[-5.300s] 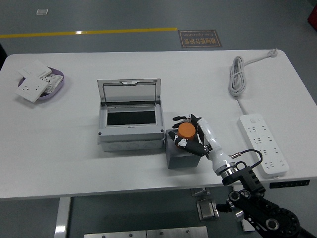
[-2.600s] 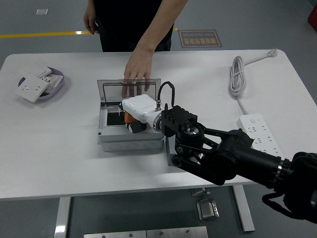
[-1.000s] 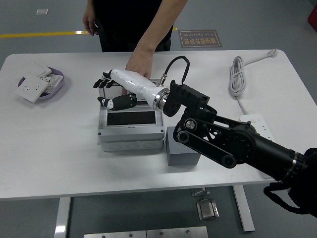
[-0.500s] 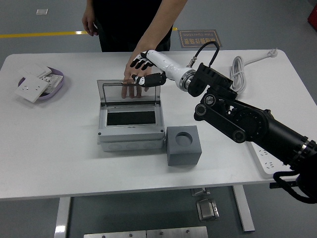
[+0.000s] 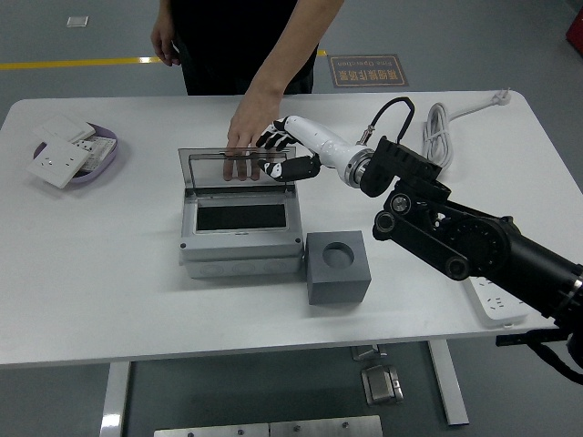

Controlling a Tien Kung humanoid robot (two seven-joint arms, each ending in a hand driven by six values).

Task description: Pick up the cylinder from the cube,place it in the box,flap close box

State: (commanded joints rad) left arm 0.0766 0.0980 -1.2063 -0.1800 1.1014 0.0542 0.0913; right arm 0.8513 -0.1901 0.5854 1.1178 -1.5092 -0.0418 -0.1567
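**Right hand at the lid's right corner, person's hand behind the lid**

At the far left of the white table (image 5: 109,273) a purple dish (image 5: 95,157) carries white socket plates (image 5: 56,159), with bare surface between it and the box. The grey box (image 5: 240,228) stands left of centre, its clear lid (image 5: 239,170) raised upright at the back and its dark inside showing; the cylinder cannot be made out in it. A person's hand (image 5: 246,137) reaches down from the far side, fingers pressed against the back of the lid, seen through it. The robot's right hand (image 5: 287,157) hovers at the lid's upper right corner, fingers loosely spread and holding nothing; whether its dark fingertips (image 5: 273,168) touch the lid I cannot tell. Just right of the box's front corner sits the grey cube (image 5: 338,266), its round socket empty on top. The black right arm (image 5: 474,246) crosses from the lower right over the table. Farther right lie a coiled white cable (image 5: 439,137) and a white power strip (image 5: 496,305), partly hidden by the arm. The near edge in front of box and cube is open. Beyond the table is grey floor with a yellow line (image 5: 82,64).
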